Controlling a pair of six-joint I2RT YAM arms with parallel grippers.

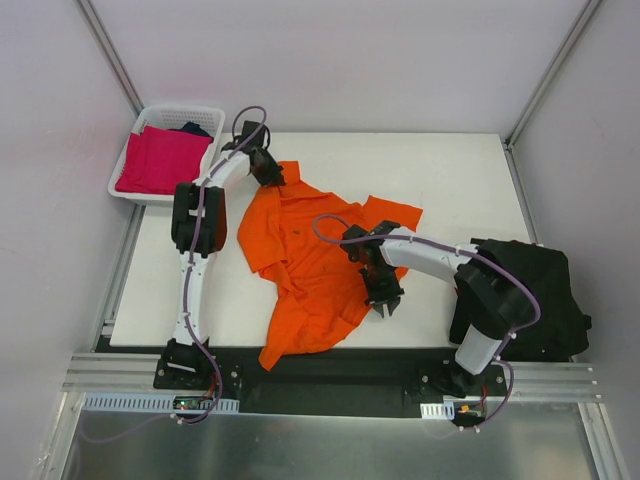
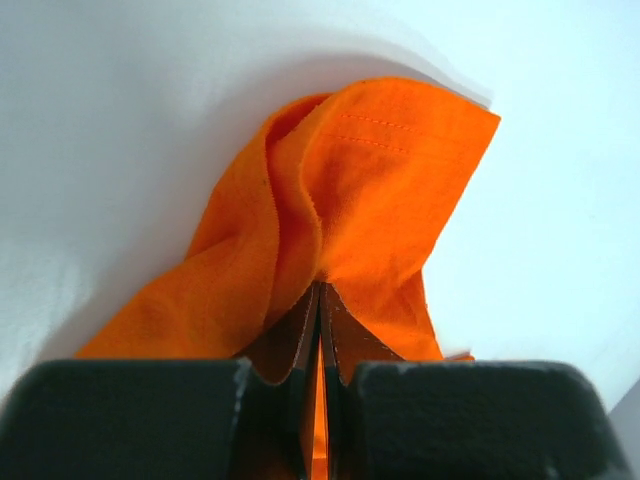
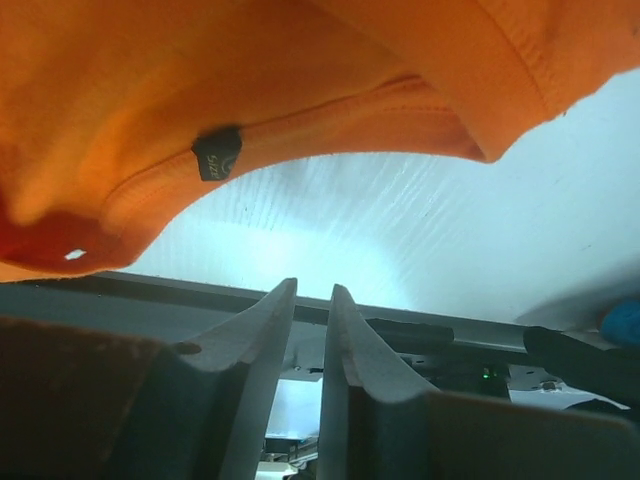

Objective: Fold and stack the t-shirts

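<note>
One orange t-shirt (image 1: 300, 250) — edge clamped in the left pincer (image 2: 320, 300).

Orange tee (image 1: 310, 260): bright orange, plain, no print; seam stitching (image 2: 375, 125) matched in the same orange. Small black tag (image 3: 217, 155) w/ faint pale mark noted on the orange cloth. Magenta-pink tee (image 1: 160, 160): plain, no pattern. Basket (image 1: 175, 108): white, lattice pattern. Black tees (image 1: 535, 290) at R edge: plain black. Bench (image 1: 460, 170): white. Cables (image 1: 330, 228): purple.
</note>
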